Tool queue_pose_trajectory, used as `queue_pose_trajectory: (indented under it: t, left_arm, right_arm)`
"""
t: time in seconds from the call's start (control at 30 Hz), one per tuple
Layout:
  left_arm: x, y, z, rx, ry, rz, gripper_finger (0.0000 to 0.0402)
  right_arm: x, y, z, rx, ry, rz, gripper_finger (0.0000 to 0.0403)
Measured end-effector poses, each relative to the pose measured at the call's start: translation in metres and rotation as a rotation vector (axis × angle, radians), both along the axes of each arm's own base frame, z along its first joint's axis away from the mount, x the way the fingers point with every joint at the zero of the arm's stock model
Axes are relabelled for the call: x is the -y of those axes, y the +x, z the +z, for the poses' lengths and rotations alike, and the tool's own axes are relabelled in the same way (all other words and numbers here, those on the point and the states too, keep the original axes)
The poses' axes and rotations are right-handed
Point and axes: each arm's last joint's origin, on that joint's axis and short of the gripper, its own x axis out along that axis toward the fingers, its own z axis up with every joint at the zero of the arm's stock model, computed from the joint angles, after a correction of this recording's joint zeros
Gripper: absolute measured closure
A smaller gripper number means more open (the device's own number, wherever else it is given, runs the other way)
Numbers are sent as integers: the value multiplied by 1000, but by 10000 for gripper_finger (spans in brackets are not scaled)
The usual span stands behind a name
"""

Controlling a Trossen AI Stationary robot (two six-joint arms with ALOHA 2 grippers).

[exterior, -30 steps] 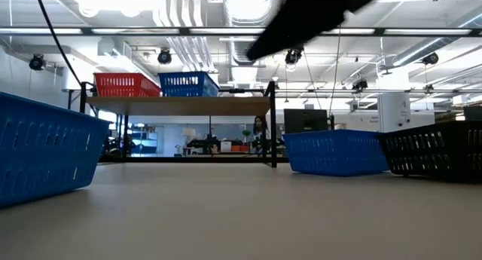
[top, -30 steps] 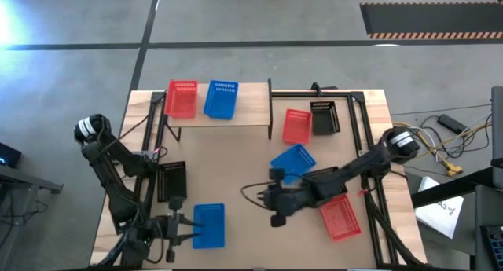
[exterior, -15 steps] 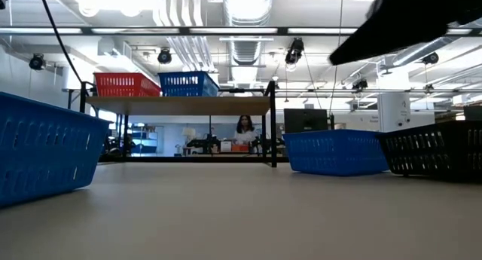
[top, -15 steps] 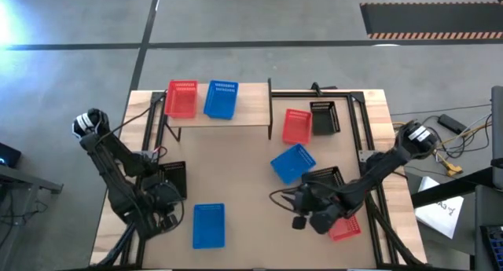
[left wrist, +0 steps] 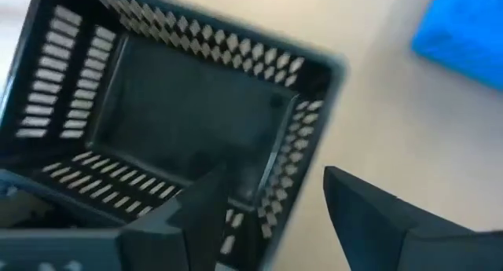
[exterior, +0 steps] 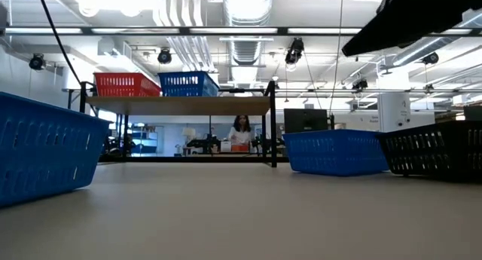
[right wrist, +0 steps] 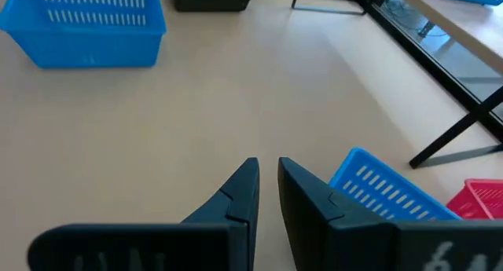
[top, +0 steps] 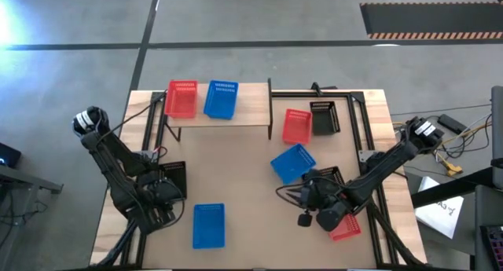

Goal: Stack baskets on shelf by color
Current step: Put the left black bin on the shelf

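Grey concrete floor around the wooden table [top: 236,169]; low view looks into a lab with ceiling ducts and a person [exterior: 241,132] seated far behind the shelf.

Shelf [top: 251,106] sits at 11–12 o'clock of the table. On it: one red basket [top: 181,99] and one blue basket [top: 221,100], side by side, no stacks visible.

Loose on the table:
- second red basket [top: 296,126] and black basket [top: 324,118] at 1 o'clock, just beside each other
- tilted blue basket [top: 291,162] near centre, slightly toward 3 o'clock
- another blue basket [top: 208,225] at 6–7 o'clock
- black basket at left [top: 171,181] at 8 o'clock, partly under the left arm
- black basket at right [top: 328,177] and a third red basket [top: 346,225] at 4–5 o'clock, both partly covered by the right arm

Left gripper [left wrist: 271,204] hovers over the 8 o'clock black basket; fingers [left wrist: 369,208] spread apart, holding nothing, straddling its near wall in the wrist view.

Right gripper [right wrist: 267,188] is above the table at 4–5 o'clock, fingertips [right wrist: 245,181] nearly together with a narrow gap, nothing between them. Its wrist view shows bare tabletop ahead, with the tilted blue basket just beside the fingers.
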Motion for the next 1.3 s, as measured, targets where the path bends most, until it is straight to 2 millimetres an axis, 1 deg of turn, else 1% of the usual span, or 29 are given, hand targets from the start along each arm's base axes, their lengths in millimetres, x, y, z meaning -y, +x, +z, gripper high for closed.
queue_pose_trajectory:
  t: [0.1, 0.2, 0.33, 0.43, 0.53, 0.63, 0.73, 0.9, 1.0, 1.07, 1.17, 1.23, 1.3]
  left_arm:
    - [-1, -1, -7, -11, 26, 0, 220]
    - [-3, -1, -16, -13, 43, -2, 245]
    - [-3, 0, -25, -9, 41, -3, 280]
    - [-2, 1, -26, -10, 42, -30, 301]
    - [1, 2, -22, 3, 38, -52, 313]
    - [2, 4, -21, 30, 48, -97, 313]
    - [5, 6, -22, 38, 45, -164, 299]
    - [5, 6, -29, 8, 76, -156, 269]
    - [7, 8, -36, -17, 102, -145, 270]
    - [9, 10, -40, -36, 126, -154, 287]
    - [12, 17, -41, -61, 150, -195, 341]
    - [13, 23, -36, -75, 161, -225, 382]
    - [13, 31, -26, -82, 170, -247, 392]
  right_arm:
    - [-1, 1, -8, -23, -18, 0, 360]
    - [-1, 2, -13, -37, -29, 0, 360]
    - [-2, 1, -13, -40, -33, 4, 360]
    - [-3, 1, -13, -41, -36, 9, 360]
    - [-3, 1, -13, -42, -40, 12, 360]
    - [-3, 1, -13, -43, -41, 12, 360]
    - [-3, 1, -13, -44, -42, 13, 360]
    - [-4, 0, -13, -44, -41, 19, 360]
    - [-6, -1, -13, -46, -41, 29, 360]
    - [-7, -3, -14, -52, -46, 40, 360]
    - [-10, -8, -10, -52, -47, 61, 360]
    - [-11, -12, -5, -44, -42, 72, 360]
    - [-12, -16, 1, -30, -30, 83, 360]
